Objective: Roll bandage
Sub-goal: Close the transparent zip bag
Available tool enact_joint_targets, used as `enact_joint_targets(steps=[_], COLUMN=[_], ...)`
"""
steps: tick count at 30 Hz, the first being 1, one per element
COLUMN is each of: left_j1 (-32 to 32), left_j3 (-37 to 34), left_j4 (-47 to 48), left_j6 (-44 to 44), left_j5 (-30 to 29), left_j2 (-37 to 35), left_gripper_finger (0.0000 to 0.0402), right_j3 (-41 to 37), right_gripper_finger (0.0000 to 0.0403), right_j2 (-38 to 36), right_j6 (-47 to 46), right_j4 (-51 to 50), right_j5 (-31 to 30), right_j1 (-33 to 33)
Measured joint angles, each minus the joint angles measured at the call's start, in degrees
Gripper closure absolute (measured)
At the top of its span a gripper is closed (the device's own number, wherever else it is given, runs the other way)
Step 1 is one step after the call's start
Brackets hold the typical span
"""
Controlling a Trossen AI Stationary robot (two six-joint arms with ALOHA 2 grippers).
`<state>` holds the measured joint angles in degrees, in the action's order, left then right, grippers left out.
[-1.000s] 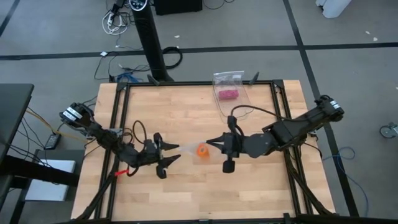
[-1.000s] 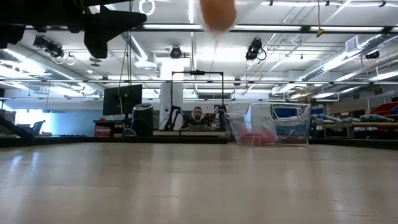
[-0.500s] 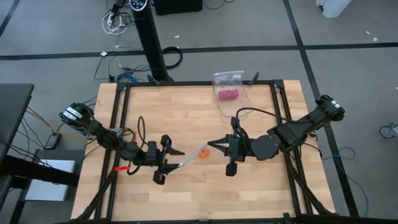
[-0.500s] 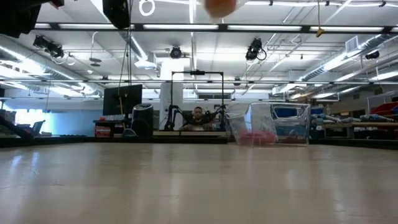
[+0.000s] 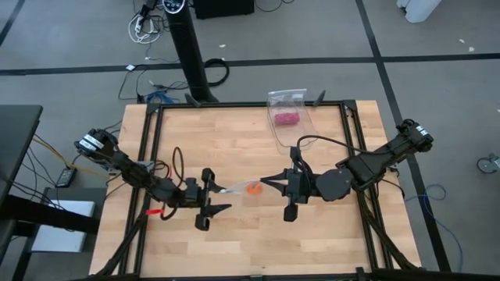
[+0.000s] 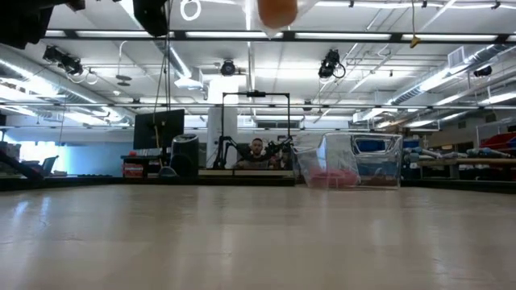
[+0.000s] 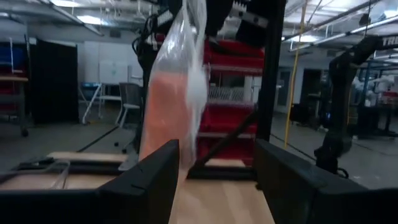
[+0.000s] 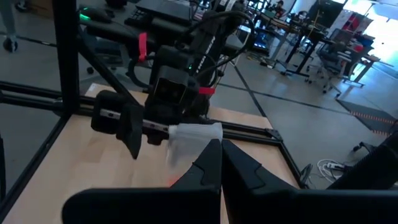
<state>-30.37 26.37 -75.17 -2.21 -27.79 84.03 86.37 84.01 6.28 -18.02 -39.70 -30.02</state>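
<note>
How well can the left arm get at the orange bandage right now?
Probably not directly. The bandage sits inside a clear bag that the right gripper seems to hold aloft; the left gripper has open jaws flanking the bag, so plastic lies between.

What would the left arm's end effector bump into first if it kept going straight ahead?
The clear bag holding the orange bandage hangs right at the open left end effector; beyond it waits the right end effector, pinching that bag. Depth is uncertain.
</note>
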Motion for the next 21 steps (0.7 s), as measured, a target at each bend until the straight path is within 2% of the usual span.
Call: enact_joint_targets(steps=[5,8,12,18,21], left_j1=[0.00,0.00,0.00,0.00,0.00], left_j3=[0.00,0.03,0.90,2.01,2.01], left_j4=[-3.82,-4.81,-3.09,-1.84,-4.51], left_j6=[-0.88,-0.90,-2.28,-5.51,-8.06], left_j5=[-0.03,-0.53,-1.39,-2.25,-2.28], left_j2=[-0.02,-0.01,-0.04,-0.02,-0.02], left_gripper_finger=[0.0189,0.0203,0.0256,0.0374,0.0392], right_j3=[0.00,0.00,0.00,0.00,0.00], right_gripper_finger=[0.0403,0.0403,0.0403,0.0403,0.0402], right_j2=[0.00,0.00,0.00,0.00,0.00], right_j6=[0.00,0.00,0.73,1.51,0.15], right_j4=[0.07,0.13,1.00,2.10,1.19], right_j5=[0.00,0.00,0.02,0.01,-0.09], right_j1=[-0.02,-0.11,-0.27,-0.76,-0.79])
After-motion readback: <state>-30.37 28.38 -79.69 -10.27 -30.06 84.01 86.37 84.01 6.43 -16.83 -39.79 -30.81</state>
